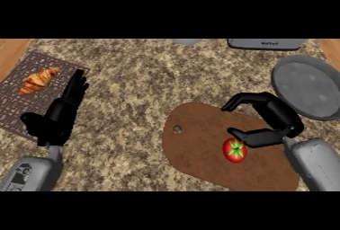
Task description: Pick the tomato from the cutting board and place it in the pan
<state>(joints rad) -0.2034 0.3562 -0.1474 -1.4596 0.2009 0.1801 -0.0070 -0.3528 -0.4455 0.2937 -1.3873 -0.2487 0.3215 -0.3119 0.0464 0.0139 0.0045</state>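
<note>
A speckled beige-and-brown stone counter (139, 85) fills the view, with strips of pale wood showing at its far left and far right corners. On its right half lies a brown cutting board (199, 148), rounded at its ends, with a small hole near its left edge. Beyond the board, at the counter's right side, sits a round grey pan (306, 87), nothing in it. At the left a dark patterned mat (26, 85) lies at an angle, a golden croissant (38, 81) resting on it. A grey appliance (264, 43) stands at the far edge, and a sliver of another grey object shows beside it. The left hand (58, 114) rests near the mat's right edge, released, fingers straight and pointing away. The right hand (269, 119) hangs over the board with fingers curled in an arch and thumb stretched toward the fruit, not closed around anything. The red tomato (234, 150) with its green star-shaped stem sits on the board, just at the thumb's tip, well apart from the pan.
</note>
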